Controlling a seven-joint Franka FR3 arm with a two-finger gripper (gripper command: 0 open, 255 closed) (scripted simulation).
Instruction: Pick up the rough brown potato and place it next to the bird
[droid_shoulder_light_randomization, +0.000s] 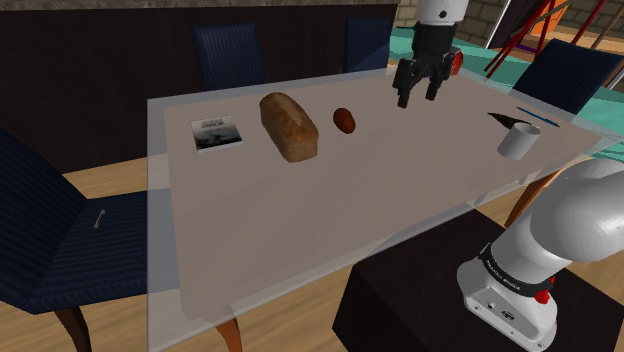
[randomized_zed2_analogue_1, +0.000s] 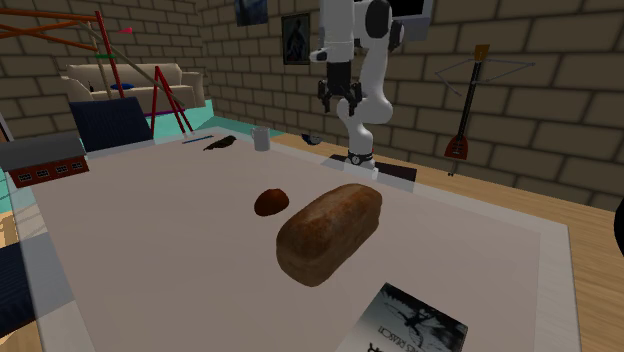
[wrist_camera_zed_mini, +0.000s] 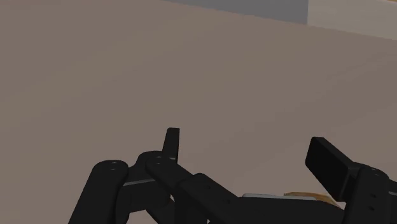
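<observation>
The rough brown potato (droid_shoulder_light_randomization: 344, 121) (randomized_zed2_analogue_1: 271, 202) lies on the pale table (droid_shoulder_light_randomization: 300, 230) (randomized_zed2_analogue_1: 150, 230), just beside a long loaf of bread (droid_shoulder_light_randomization: 289, 126) (randomized_zed2_analogue_1: 330, 232). A small dark bird (droid_shoulder_light_randomization: 503, 119) (randomized_zed2_analogue_1: 220, 144) sits near the table's end, close to a white mug (droid_shoulder_light_randomization: 518, 140) (randomized_zed2_analogue_1: 261, 139). My black gripper (droid_shoulder_light_randomization: 420, 95) (randomized_zed2_analogue_1: 341, 102) (wrist_camera_zed_mini: 248, 153) hangs above the table between potato and bird, off to the potato's right in the shoulder view. Its fingers (wrist_camera_zed_mini: 172, 143) stand apart with nothing between them, over bare tabletop (wrist_camera_zed_mini: 127, 63).
A book with a picture cover (droid_shoulder_light_randomization: 215, 134) (randomized_zed2_analogue_1: 415, 320) lies beyond the loaf. A blue pen (droid_shoulder_light_randomization: 537, 116) rests by the bird. Dark blue chairs (droid_shoulder_light_randomization: 60, 230) (droid_shoulder_light_randomization: 568, 75) surround the table. The arm's stand (droid_shoulder_light_randomization: 420, 310) is at the shoulder view's lower right.
</observation>
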